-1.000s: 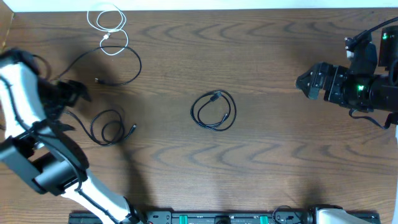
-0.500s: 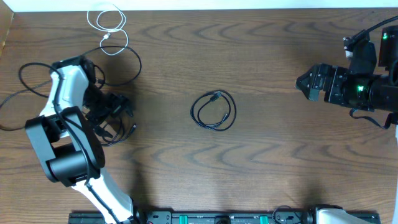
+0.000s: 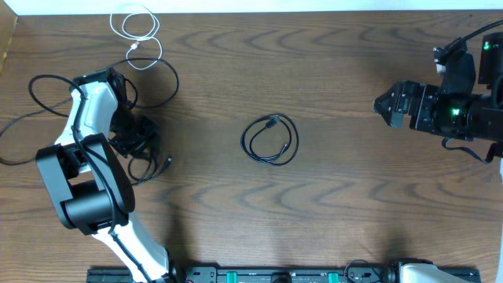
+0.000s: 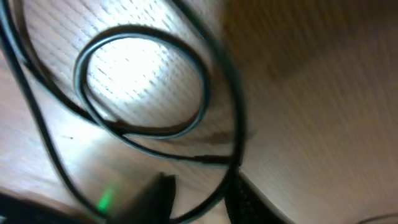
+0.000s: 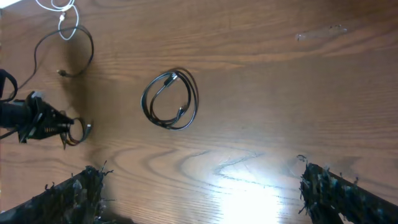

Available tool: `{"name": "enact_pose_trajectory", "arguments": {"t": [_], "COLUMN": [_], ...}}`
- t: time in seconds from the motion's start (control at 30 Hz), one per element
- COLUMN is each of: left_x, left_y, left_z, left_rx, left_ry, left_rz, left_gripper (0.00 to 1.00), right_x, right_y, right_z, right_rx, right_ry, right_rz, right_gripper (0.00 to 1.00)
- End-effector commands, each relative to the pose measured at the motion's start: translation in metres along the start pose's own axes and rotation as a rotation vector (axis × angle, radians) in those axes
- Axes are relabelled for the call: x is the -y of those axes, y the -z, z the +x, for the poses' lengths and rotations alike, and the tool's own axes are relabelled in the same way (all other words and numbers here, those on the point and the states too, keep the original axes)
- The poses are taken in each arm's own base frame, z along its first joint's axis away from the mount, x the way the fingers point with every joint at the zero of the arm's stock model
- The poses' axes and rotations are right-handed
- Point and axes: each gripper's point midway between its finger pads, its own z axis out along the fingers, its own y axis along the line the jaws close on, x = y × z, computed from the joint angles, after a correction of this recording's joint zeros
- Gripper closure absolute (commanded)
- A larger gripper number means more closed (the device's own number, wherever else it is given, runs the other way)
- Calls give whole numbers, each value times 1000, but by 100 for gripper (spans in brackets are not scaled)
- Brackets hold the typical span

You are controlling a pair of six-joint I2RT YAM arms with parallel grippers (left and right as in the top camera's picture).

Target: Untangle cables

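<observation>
My left gripper [image 3: 135, 140] sits low at the table's left, over a small black cable loop [image 3: 167, 163]. In the left wrist view, which is blurred, its fingers stand close together with a strand of that black cable [image 4: 211, 200] between them, and more loops [image 4: 143, 81] lie beyond. A longer black cable [image 3: 176, 81] curves behind it, up toward a white cable [image 3: 135, 31] at the back edge. A neatly coiled black cable [image 3: 269, 139] lies alone in the middle. My right gripper [image 3: 383, 106] hovers open at the far right, nothing between its fingers [image 5: 87, 193].
The left arm's own thick black wire [image 3: 35, 86] loops over the table's left edge. A black rail [image 3: 275, 275] runs along the front edge. Bare wood [image 3: 338, 181] lies between the coil and the right gripper.
My left arm swung in from the far left onto the small black loop and its jaws closed. The loop still lies open under the gripper. The right arm has not moved.
</observation>
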Motion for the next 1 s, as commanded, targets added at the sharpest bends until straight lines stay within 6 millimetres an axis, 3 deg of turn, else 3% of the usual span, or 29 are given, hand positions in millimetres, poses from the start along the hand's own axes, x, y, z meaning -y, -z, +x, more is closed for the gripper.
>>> {"name": "enact_pose_trajectory", "arguments": {"t": [0.0, 0.13, 0.2, 0.53, 0.6, 0.77, 0.97], "left_x": [-2, 10, 22, 70, 75, 70, 57], "left_y": [0, 9, 25, 162, 180, 204, 202], "left_z": [-4, -1, -5, -39, -46, -64, -80], "left_rx": [14, -3, 12, 341, 405, 503, 519], "left_ry": [-5, -9, -14, -88, -98, -79, -41], "left_rz": [-14, 50, 110, 372, 407, 463, 453], "left_gripper": [92, 93, 93, 93, 93, 93, 92], "right_x": [-5, -5, -5, -5, -5, -4, -5], "right_y": [-1, -1, -1, -1, -1, -1, -1], "right_z": [3, 3, 3, 4, 4, 5, 4], "right_rx": [-10, -8, -9, -12, -12, -16, -13], "right_ry": [25, 25, 24, 23, 23, 21, 22], "right_rz": [-10, -10, -10, -9, -9, -8, -9], "right_gripper": [1, 1, 1, 1, 1, 1, 1]}}
